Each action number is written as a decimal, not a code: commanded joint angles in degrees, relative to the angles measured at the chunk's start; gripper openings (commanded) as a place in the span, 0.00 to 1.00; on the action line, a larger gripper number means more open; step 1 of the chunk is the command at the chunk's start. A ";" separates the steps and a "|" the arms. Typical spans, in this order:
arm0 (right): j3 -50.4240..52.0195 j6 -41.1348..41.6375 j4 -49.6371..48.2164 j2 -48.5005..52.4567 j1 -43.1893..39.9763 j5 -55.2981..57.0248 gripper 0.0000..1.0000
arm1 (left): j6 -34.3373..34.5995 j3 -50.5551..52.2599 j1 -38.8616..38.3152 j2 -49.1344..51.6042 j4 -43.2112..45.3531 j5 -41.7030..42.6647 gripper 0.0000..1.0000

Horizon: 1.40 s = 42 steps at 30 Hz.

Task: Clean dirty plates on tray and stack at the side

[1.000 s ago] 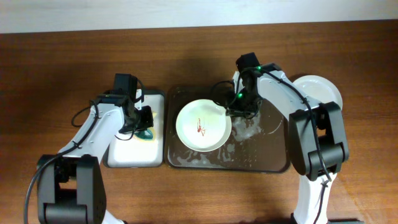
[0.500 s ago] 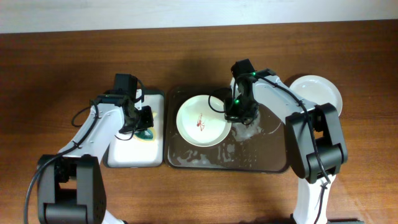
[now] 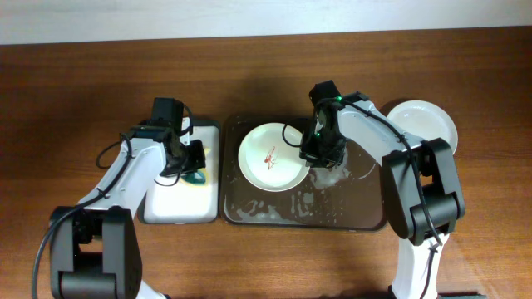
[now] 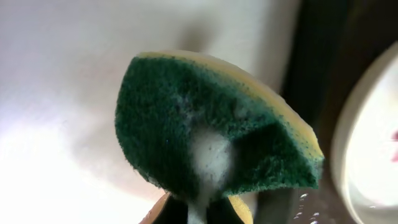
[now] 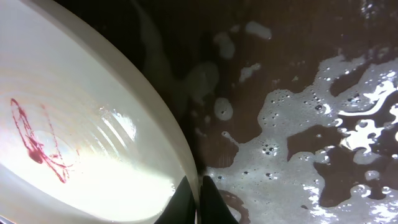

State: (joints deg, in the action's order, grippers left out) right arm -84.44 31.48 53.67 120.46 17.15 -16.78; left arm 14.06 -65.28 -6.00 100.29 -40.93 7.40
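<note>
My right gripper [image 5: 198,194] is clamped on a thin lip of the dirty plate [image 5: 74,124]. The rest of the plate spreads away to the left of my fingertips, above the tray [image 5: 298,74], with its red squiggle [image 5: 37,140] unscrubbed at the centre. The pinched edge looks raised off the tray floor, but I cannot tell whether the far edge rests on it.

The main risk is that grip. Suds [image 5: 348,130] lie just beside my jaws and the rim looks wet, so the narrow bite could slide off. The plate would then drop, skid across the soapy tray or knock its rim.

My left gripper [image 4: 199,210] is closed on the middle of the sponge [image 4: 205,124], which stands up in front of the jaws over the small white tray [image 4: 62,93]. The plate is off to their right, apart from the sponge. Held only by its middle, the sponge may fold when I press it down. A hard push on the plate's far side could also lever the rim out of my right pinch. On the way across, the sponge could catch on the tray walls between my two jaws.

A white plate [image 3: 424,124] sits on the table [image 3: 83,83], well to the right of my right jaws. Swinging there with a slipping hold could send one plate into the other.
</note>
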 commanded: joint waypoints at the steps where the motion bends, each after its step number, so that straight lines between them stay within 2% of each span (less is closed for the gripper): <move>1: 1.01 1.31 0.31 -0.74 0.52 2.03 0.04 | -2.40 -2.16 -2.69 -3.85 4.42 6.05 0.00; 5: 1.01 0.24 0.31 -0.74 0.55 2.05 0.04 | 0.48 -2.16 -7.89 -4.37 9.49 8.02 0.00; 8: 1.01 0.24 0.33 -0.74 0.52 2.03 0.04 | 8.59 -2.16 -12.74 -2.97 13.05 7.87 0.00; 13: 1.01 0.24 0.42 -0.74 0.52 2.03 0.05 | 16.11 -2.16 -17.70 0.63 18.73 7.85 0.00; 27: 1.01 -1.22 0.94 -0.74 0.52 2.03 0.04 | 17.86 -2.16 -22.80 11.93 28.81 7.87 0.00; 31: 1.01 -1.22 0.96 -0.74 0.52 2.03 0.04 | 17.81 -2.16 -24.04 14.10 27.17 2.54 0.00; 33: 1.01 -1.22 0.96 -0.74 0.52 2.03 0.04 | 17.81 -2.16 -24.22 14.47 24.83 -6.34 0.00; 35: 1.01 -1.22 0.96 -0.74 0.52 2.03 0.04 | 17.81 -2.16 -24.09 14.47 23.54 -10.67 0.00; 39: 1.01 -1.22 0.96 -0.74 0.52 2.03 0.04 | 17.81 -2.47 -23.06 14.45 18.97 -9.99 0.00; 42: 1.01 -1.22 0.96 -0.74 0.52 2.03 0.04 | 17.31 -4.28 -22.91 14.45 11.50 -9.77 0.00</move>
State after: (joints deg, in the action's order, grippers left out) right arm -84.42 30.15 54.17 120.46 17.21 -16.75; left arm 32.03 -70.04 -30.17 112.81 -22.70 2.68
